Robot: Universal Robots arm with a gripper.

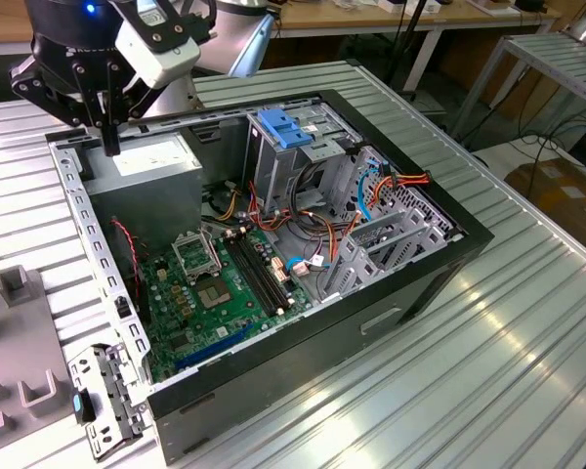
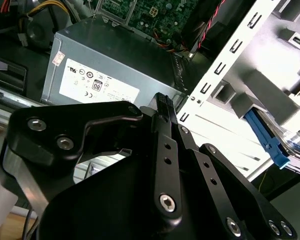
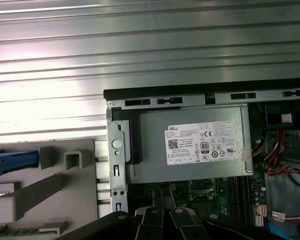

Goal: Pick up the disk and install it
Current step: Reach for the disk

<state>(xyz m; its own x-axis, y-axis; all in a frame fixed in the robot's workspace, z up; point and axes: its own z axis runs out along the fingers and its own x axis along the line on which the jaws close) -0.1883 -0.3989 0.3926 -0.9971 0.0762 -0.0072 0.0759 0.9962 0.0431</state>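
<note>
At the exterior view's left, a grey moulded holder (image 1: 24, 381) lay on the ribbed metal table (image 1: 488, 371), just beside the open computer case (image 1: 371, 322). In both wrist views the disk (image 3: 12, 162) (image 2: 264, 134) rested in that holder, with a blue side rail showing and the rest of it cut off by the frame edge. Inside the case, the grey power-supply box (image 1: 146, 161) filled the far left corner. The green motherboard (image 1: 215, 293) lay on the floor nearer the camera. A metal drive cage (image 1: 293, 156) topped by a blue latch (image 1: 288, 129) stood to the right, and orange and blue cables (image 1: 391, 181) trailed beyond it. The fingers (image 1: 110, 132) (image 2: 162, 107) were pressed together with nothing between them. They pointed down over the power-supply box, close to the perforated left wall of the case (image 1: 88, 234). They were well apart from the disk. To the exterior view's right of the case, the table ran bare to its edge.
</note>
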